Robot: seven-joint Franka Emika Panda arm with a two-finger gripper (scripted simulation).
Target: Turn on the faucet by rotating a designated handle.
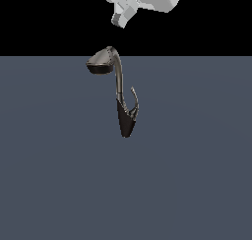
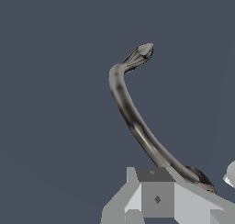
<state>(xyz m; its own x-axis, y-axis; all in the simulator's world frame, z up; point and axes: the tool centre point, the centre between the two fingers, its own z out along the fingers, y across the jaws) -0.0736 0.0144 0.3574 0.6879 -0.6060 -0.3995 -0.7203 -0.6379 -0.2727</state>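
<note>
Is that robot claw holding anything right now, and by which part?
Nothing is held. The gripper hangs above the faucet, apart from it, and its handle is untouched.

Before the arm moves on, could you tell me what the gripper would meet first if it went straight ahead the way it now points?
Probably the faucet: the gripper hangs just above its wide head, apart from it. Depth is unclear, so it might slip past the head. The handle sits lower, off that line.

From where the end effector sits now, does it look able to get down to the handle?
Probably yes. The end effector hangs above the faucet, touching nothing. The handle branches off on the exterior view's right, with open space around it; only the faucet's head sits close to the descent.
</note>
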